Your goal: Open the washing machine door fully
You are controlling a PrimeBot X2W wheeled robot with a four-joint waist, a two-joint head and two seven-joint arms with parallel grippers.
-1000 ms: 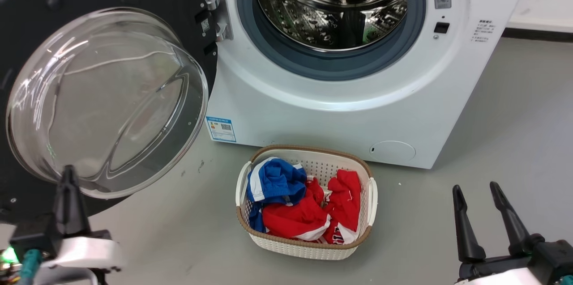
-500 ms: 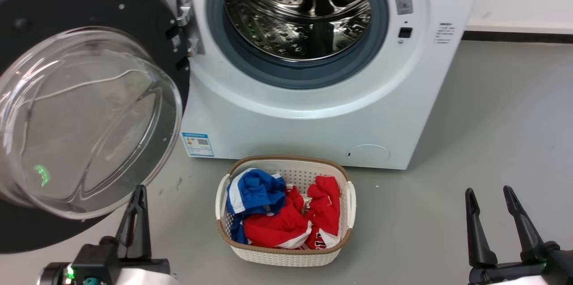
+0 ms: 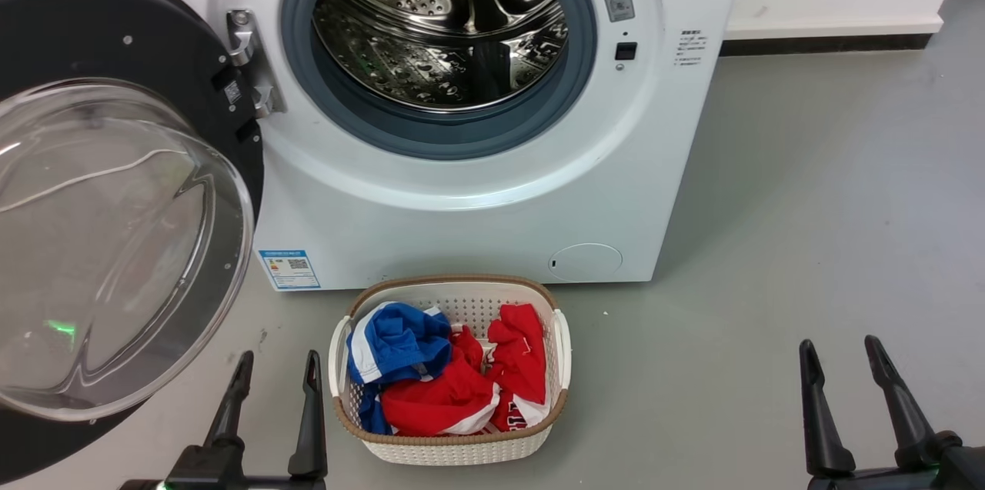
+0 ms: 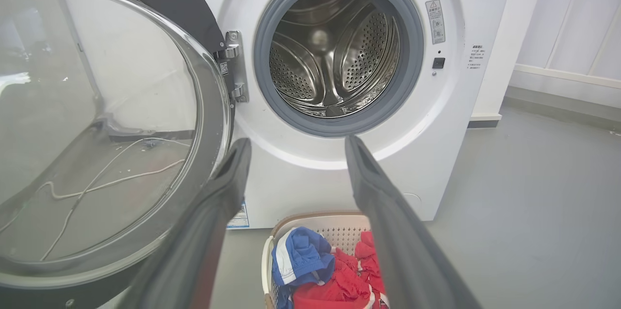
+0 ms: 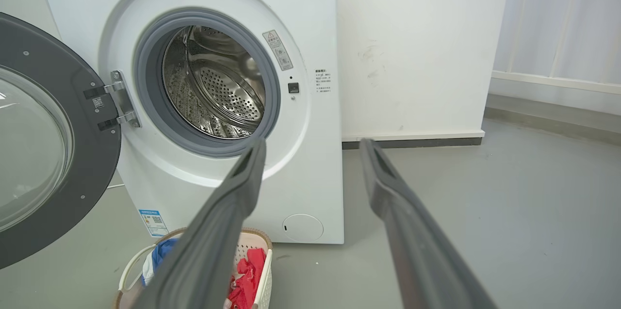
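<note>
Since a second ago, when the left tool [image 3: 278,358] stood at the lower edge of the glass bowl [image 3: 100,244], that tool has drawn away and now sits at 7 o'clock of the head view. It is clear of the door and just beside the left rim of the basket [image 3: 454,282]. The head camera has also swung, so the machine's shift across the view is no move of the machine.

1. Washing machine door [image 3: 115,21]. Swung out on its hinge [image 3: 250,63], at 9 o'clock of the opening, inner face and bowl toward the camera. Neither tool touches it. Judged: opened wide, task at or near its end. Whether the hinge has travel left cannot be told.

2. Washing machine [image 3: 462,228]. Stands at 12 o'clock of the head view. The grey rubber ring [image 3: 431,140] and steel drum [image 3: 439,28] are fully exposed. Nothing shows inside the drum.

3. Basket. On the floor [image 3: 769,244] at 6 o'clock of the machine, near its front, not touching it. Contents:
   - a blue-and-white garment [image 3: 396,332] on the 9 o'clock side;
   - red garments [image 3: 439,398] with white trim, heaped from centre to 3 o'clock.

4. Left tool. Fingers parted wide, holding nothing.

5. Right tool [image 3: 839,344]. At 5 o'clock of the head view, fingers wide, empty, well apart from basket and machine.
</note>
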